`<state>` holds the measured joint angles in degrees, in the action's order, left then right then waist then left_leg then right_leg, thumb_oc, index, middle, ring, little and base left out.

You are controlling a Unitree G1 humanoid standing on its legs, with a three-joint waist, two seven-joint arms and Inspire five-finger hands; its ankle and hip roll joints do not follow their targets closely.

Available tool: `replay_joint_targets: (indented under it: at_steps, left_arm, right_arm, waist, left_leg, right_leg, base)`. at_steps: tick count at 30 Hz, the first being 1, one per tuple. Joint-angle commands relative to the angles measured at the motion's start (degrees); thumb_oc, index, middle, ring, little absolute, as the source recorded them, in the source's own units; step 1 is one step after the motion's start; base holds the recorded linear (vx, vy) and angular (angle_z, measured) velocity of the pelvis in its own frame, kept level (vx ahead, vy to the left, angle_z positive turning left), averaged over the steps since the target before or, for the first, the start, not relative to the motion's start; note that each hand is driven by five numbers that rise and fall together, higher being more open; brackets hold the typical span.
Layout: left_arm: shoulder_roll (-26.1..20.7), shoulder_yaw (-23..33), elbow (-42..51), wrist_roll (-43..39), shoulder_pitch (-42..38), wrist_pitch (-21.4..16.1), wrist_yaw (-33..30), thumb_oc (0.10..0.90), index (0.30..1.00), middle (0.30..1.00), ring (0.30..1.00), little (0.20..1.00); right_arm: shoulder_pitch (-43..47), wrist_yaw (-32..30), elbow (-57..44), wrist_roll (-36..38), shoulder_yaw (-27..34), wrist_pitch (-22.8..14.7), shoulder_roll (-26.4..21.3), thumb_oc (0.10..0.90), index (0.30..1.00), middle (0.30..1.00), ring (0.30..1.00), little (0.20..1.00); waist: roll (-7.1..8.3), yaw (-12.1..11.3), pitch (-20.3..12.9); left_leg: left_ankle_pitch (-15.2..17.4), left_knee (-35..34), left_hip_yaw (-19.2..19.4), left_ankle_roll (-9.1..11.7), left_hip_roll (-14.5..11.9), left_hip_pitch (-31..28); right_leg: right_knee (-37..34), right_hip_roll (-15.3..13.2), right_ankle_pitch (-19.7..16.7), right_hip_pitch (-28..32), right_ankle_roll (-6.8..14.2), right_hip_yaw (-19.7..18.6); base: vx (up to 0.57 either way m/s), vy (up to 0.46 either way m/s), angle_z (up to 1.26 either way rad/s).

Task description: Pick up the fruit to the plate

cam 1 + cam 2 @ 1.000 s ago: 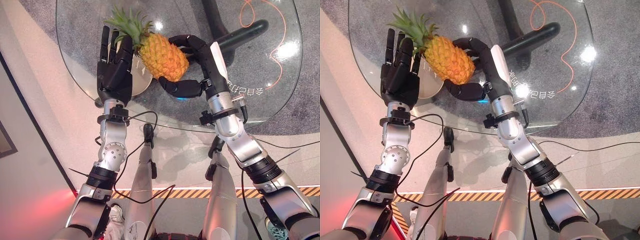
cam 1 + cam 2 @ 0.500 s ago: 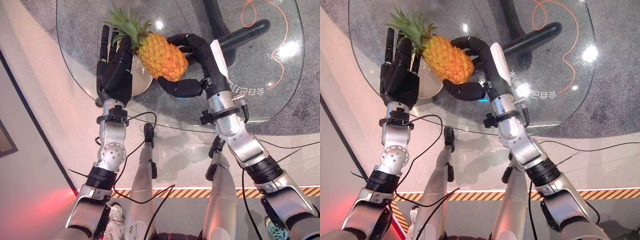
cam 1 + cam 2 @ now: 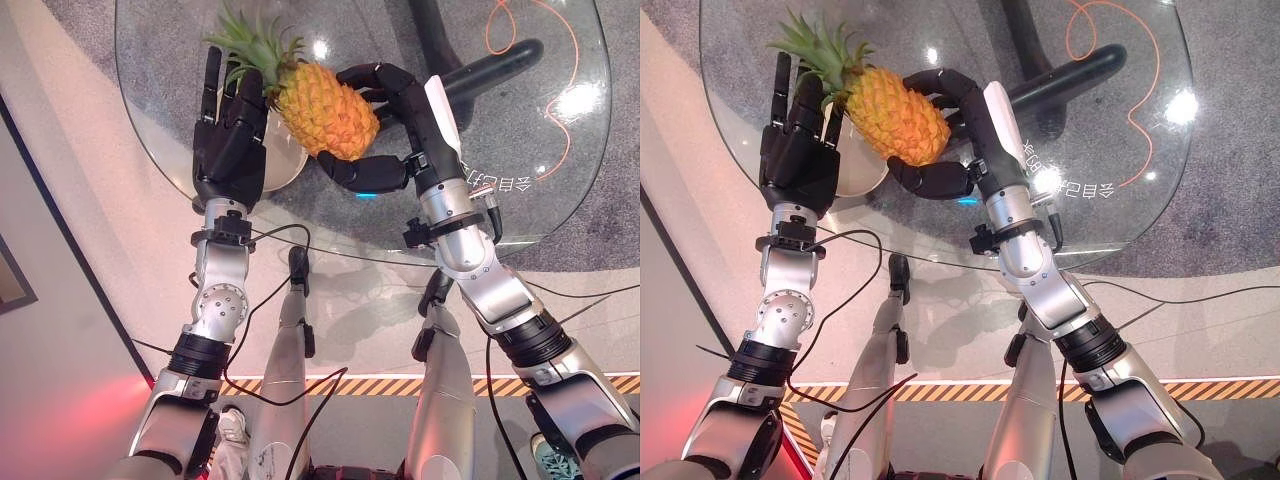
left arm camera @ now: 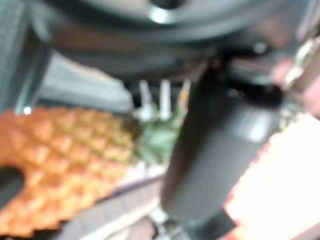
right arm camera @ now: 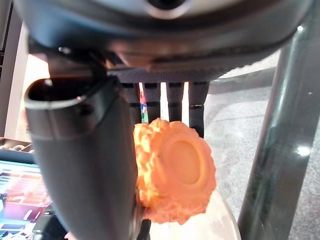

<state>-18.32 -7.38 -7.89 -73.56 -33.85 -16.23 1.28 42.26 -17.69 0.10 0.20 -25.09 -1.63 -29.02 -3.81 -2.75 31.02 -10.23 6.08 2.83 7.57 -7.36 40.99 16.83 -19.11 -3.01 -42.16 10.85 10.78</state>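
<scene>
Left eye view: you see the right hand [image 3: 385,125] clamped on the pineapple [image 3: 322,108], fingers curled over the far side of the body and thumb under the near side. The fruit lies tilted, leafy crown [image 3: 245,50] toward the left hand [image 3: 228,130]. The left hand is held flat with fingers straight, just beside the crown and over the plate [image 3: 290,160]. The plate sits on the glass surface [image 3: 540,150]; the fruit's crown sticks out beyond it, the body partly over it.

Right eye view: you see the same layout. The pineapple [image 3: 895,112] appears clear of the surface, carried by the right hand [image 3: 960,130] alone. The left hand [image 3: 798,140] covers much of the plate [image 3: 865,175].

Left wrist view: the pineapple [image 4: 65,160] and its green leaves [image 4: 157,140] show past the dark thumb [image 4: 210,160]. You cannot tell from here whether the thumb touches the leaves.

Right wrist view: the flat base of the pineapple [image 5: 175,170] shows pinched between thumb [image 5: 85,165] and fingers [image 5: 170,107].

Handling: treat the fruit as stiff and fairly heavy for one hand, with a rough, knobbed skin that resists slipping. Take hold around the mid-body, as now. Avoid the crown; the leaves are likely to bend and give poor purchase.
</scene>
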Motion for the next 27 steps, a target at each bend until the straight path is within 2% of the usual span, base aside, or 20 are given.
replay_joint_targets:
  at_steps: [1,5,8,12,22,27]
  left_arm:
    - [-0.9,-4.3,9.9,0.8,-8.5,0.2,10.3,0.800,0.900,0.900,0.900,0.900]
    - [-0.8,-4.4,9.9,2.9,-8.6,-0.2,8.2,0.800,0.900,0.900,0.900,0.900]
    - [-1.5,-4.1,9.0,5.8,-8.7,-2.6,1.5,0.800,0.900,0.900,0.900,0.900]
    - [-1.8,-3.6,8.4,6.7,-8.4,-4.0,-1.3,0.800,0.900,0.900,0.900,0.900]
    - [-1.4,-3.5,9.5,11.8,-8.1,-4.6,-8.5,0.800,0.900,0.900,0.900,0.900]
    - [-1.3,-3.5,10.0,14.1,-8.1,-4.4,-10.0,0.800,0.900,0.900,0.900,0.900]
  right_arm:
    - [9.1,5.2,-12.9,0.2,-5.4,-6.2,2.0,0.100,0.300,0.300,0.300,0.200]
    - [9.1,5.3,-12.7,0.2,-5.4,-6.5,2.1,0.100,0.300,0.300,0.300,0.200]
    - [9.1,5.5,-12.9,0.4,-5.4,-6.5,2.0,0.100,0.300,0.300,0.300,0.200]
    - [9.4,5.2,-12.6,0.2,-5.4,-6.4,2.1,0.100,0.300,0.300,0.300,0.200]
    - [9.8,4.6,-12.4,0.0,-5.1,-6.7,2.5,0.100,0.300,0.300,0.300,0.200]
    - [9.8,4.7,-12.5,-0.1,-5.1,-6.7,2.8,0.100,0.300,0.300,0.300,0.200]
  waist:
    - [-0.39,0.4,-1.2]
    - [-0.33,0.3,-1.2]
    - [-0.38,0.2,-1.2]
    - [-0.43,0.0,-1.2]
    - [-0.31,-0.3,-1.2]
    - [-0.31,-0.3,-1.2]
  left_leg:
    - [2.0,1.0,0.8,-0.6,-1.2,-3.0]
    - [1.9,1.0,0.7,-0.5,-1.2,-2.9]
    - [1.8,0.8,0.6,-0.6,-1.0,-3.0]
    - [1.8,1.0,0.5,-0.7,-0.9,-2.8]
    - [1.7,1.1,0.3,-0.6,-0.8,-2.4]
    - [1.7,1.3,0.2,-0.6,-0.8,-2.3]
  right_leg:
    - [-5.1,-0.3,-4.9,2.5,0.9,0.6]
    - [-5.2,-0.3,-5.0,2.5,0.9,0.7]
    - [-5.2,-0.2,-5.0,2.6,0.9,0.7]
    - [-5.1,-0.2,-4.8,2.5,0.8,0.8]
    - [-5.1,-0.1,-4.8,2.4,0.8,1.0]
    - [-4.9,-0.1,-4.7,2.4,0.8,1.0]
  base:
    - [0.00,0.000,0.00]
    - [0.00,0.000,0.00]
    - [0.00,0.000,0.00]
    - [0.00,0.000,0.00]
    - [0.00,0.000,0.00]
    - [0.00,0.000,0.00]
